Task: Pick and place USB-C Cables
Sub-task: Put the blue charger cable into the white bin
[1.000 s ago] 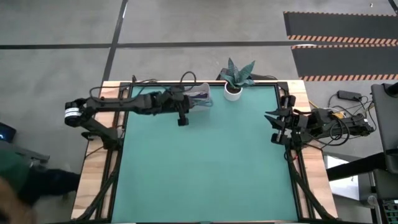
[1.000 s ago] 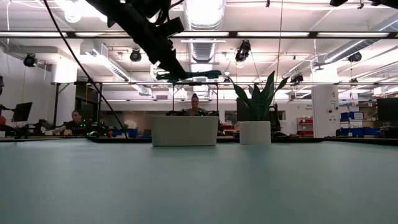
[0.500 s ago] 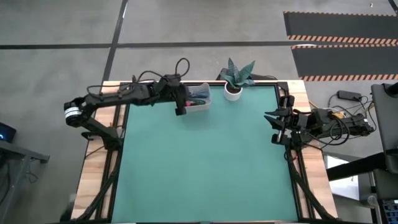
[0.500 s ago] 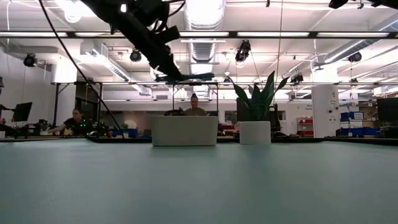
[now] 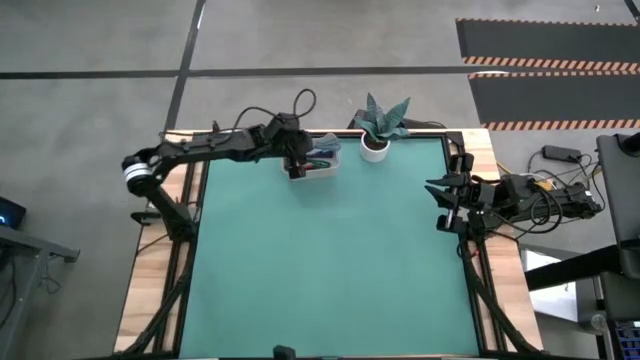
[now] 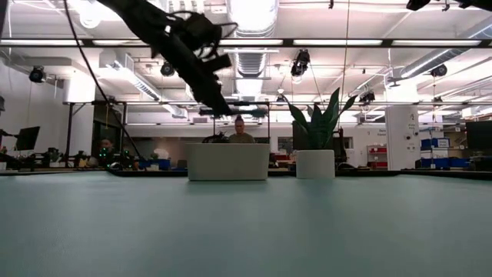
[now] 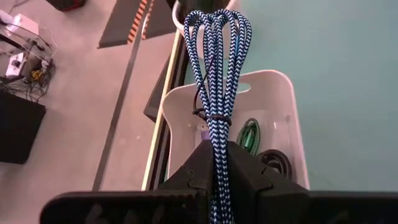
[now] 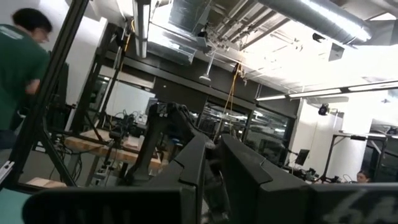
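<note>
Your left gripper (image 7: 217,163) has jaws clenched on the dark blue cable (image 7: 214,74), above the white bin (image 7: 292,112) at the tabletop's far edge. Green cable (image 7: 247,135) lies in that bin; no readable labels. Right gripper (image 5: 443,203) waits at the right edge, its jaws shut.

A blue-and-white braided USB-C cable (image 7: 215,74), folded into a long bundle and tied at its middle by a thin dark band, is running up the centre of the left wrist view, its looped end reaching the top edge. Below it, lower centre-right, a green cable (image 7: 249,134) and a dark coiled cable (image 7: 277,160) are lying inside the white bin (image 7: 287,93).
</note>
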Robot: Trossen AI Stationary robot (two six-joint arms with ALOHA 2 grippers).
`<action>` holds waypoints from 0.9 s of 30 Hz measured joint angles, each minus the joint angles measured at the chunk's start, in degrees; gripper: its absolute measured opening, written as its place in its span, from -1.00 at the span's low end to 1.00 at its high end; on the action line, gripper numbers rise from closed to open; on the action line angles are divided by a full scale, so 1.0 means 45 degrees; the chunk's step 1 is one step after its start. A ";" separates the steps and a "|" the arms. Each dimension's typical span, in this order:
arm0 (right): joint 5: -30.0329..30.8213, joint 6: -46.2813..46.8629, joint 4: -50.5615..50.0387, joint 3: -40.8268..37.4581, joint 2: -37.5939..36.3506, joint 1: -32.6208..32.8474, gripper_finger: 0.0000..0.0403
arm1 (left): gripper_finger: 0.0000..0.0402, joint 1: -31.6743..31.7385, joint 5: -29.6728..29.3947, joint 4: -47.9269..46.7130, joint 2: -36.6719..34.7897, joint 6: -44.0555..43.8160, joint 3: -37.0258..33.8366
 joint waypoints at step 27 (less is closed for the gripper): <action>0.0112 -0.0238 -0.0063 0.0000 0.0005 0.0000 -0.79 | -0.94 0.0817 -0.0181 0.0054 0.1243 -0.0596 0.0006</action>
